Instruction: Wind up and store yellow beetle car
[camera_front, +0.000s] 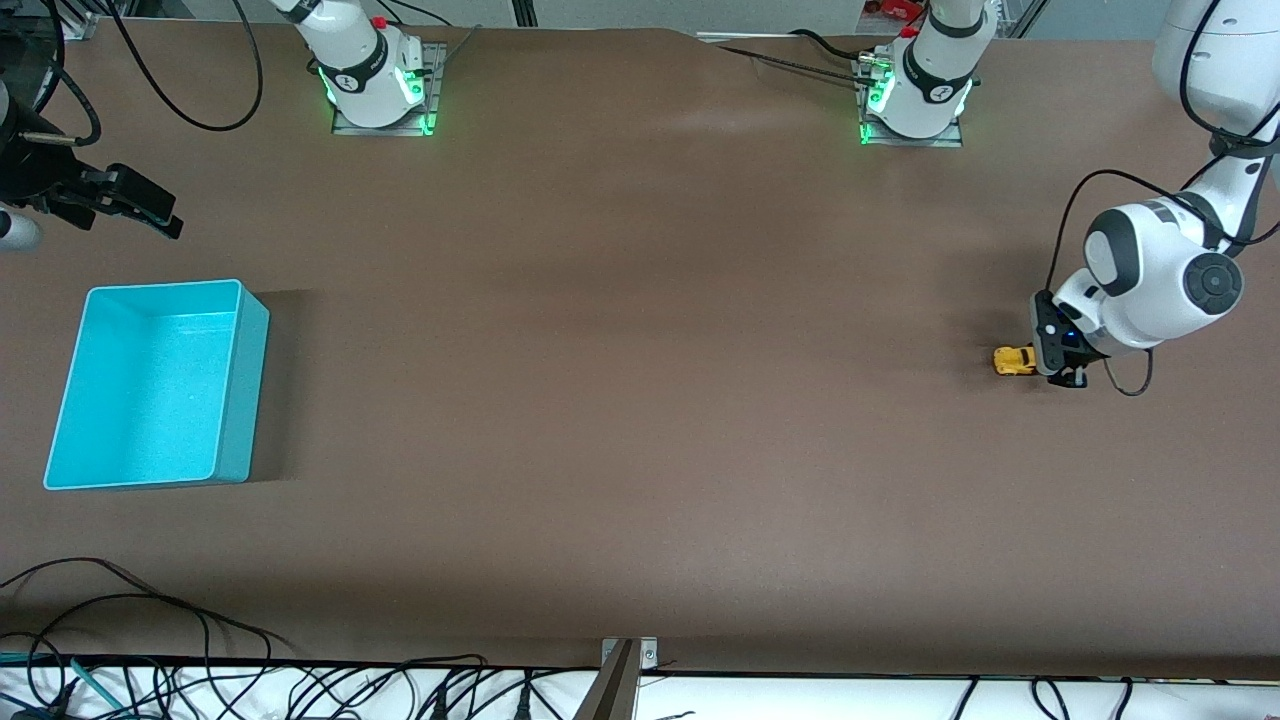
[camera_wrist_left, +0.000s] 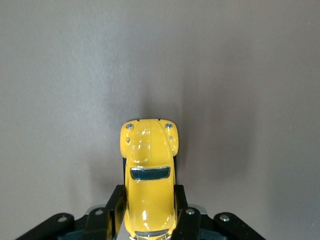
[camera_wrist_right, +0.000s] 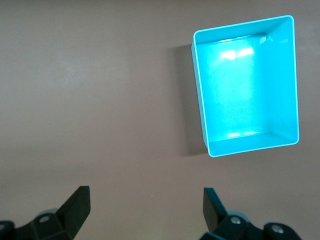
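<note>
Toy car and turquoise bin on a plain brown table (camera_front: 640, 400)

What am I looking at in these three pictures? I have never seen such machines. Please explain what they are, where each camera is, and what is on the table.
These are two robot arms bolted to a brown table. Each ends in a gripper with two fingers.

The wide picture is taken from high up, facing the arms. The other two come from small cameras on the arms' wrists, looking down past the fingers.

The left gripper is shut on a tiny yellow toy car down at the table, at the left arm's end. Its wrist camera shows the black fingers pressing the car's sides.

The right gripper is open, holds nothing, and waits in the air near a turquoise bin, which has nothing in it.
</note>
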